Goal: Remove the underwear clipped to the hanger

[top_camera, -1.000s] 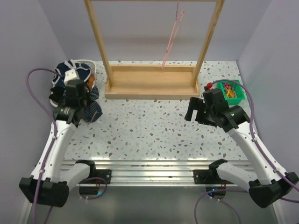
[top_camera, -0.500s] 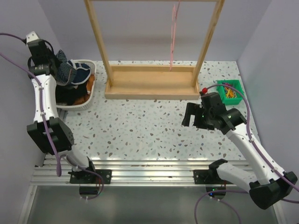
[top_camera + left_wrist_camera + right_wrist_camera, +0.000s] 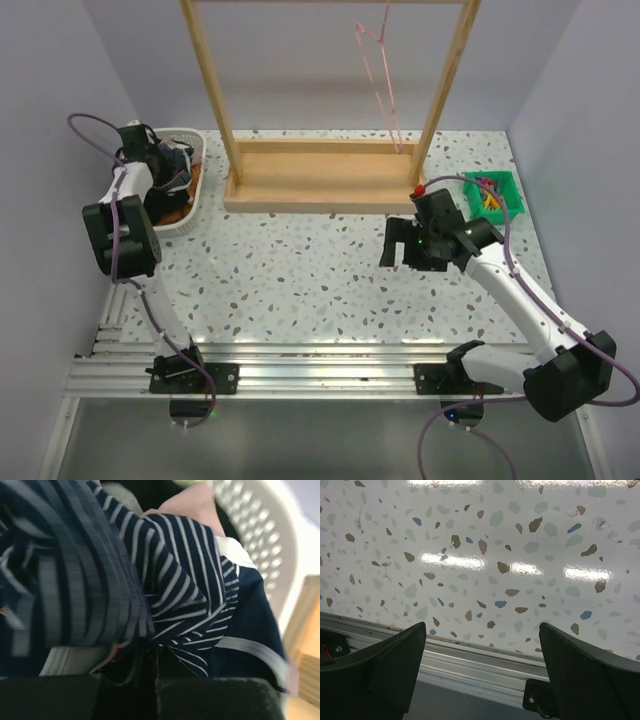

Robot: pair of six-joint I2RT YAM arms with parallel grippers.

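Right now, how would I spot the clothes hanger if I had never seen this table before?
Look for the tall wooden frame standing at the back of the speckled table. The hanger hangs inside it from above, nearer the right post. It is the only thin pink wire there, slanting down between the thick, pale wooden posts.

Open tabletop mid-table, wooden frame barring the back — hanger dangling inside its opening
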